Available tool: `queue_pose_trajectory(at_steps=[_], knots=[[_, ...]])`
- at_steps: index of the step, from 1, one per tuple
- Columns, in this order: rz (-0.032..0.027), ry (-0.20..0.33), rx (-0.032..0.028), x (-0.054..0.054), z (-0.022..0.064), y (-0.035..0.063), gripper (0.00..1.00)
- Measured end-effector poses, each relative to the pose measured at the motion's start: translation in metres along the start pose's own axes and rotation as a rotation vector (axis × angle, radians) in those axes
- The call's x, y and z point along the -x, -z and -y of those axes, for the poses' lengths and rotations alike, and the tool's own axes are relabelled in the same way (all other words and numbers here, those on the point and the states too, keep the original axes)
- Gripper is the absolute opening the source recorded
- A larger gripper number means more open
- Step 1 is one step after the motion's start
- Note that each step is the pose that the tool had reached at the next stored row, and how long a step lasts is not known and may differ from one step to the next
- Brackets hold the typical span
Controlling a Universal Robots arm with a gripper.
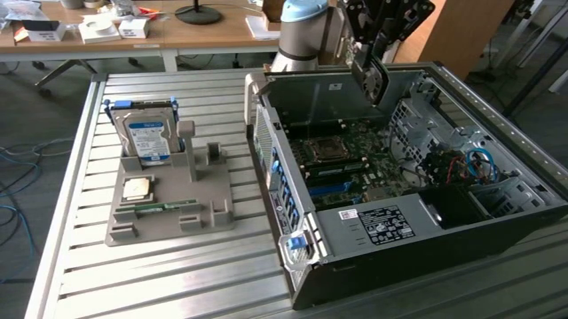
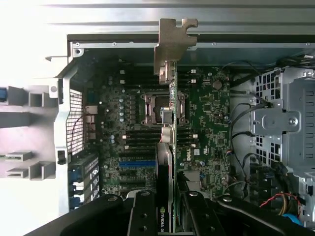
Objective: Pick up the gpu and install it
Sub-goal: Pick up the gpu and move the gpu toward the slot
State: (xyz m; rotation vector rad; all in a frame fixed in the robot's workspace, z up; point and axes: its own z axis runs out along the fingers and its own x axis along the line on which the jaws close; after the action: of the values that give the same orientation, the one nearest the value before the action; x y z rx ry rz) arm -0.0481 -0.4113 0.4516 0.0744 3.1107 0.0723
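Holding the gpu (image 2: 165, 157) tight between its two fingers, gripper (image 2: 169, 202) up over the open computer case (image 1: 426, 232), card on its thin edge above the green motherboard (image 2: 206, 113), hard drive (image 1: 149, 136) on the gray tray (image 1: 169, 226) beside the case

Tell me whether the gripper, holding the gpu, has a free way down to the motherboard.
Probably yes. The case lies open upward, the gripper holds the gpu edge-on above the motherboard, and nothing shows between them.
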Motion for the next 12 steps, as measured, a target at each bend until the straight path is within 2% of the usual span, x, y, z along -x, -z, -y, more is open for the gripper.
queue_pose_trajectory(at_steps=[12], knots=[[0.0, 0.001, 0.0002, 0.011, -0.0005, -0.0004, 0.26]])
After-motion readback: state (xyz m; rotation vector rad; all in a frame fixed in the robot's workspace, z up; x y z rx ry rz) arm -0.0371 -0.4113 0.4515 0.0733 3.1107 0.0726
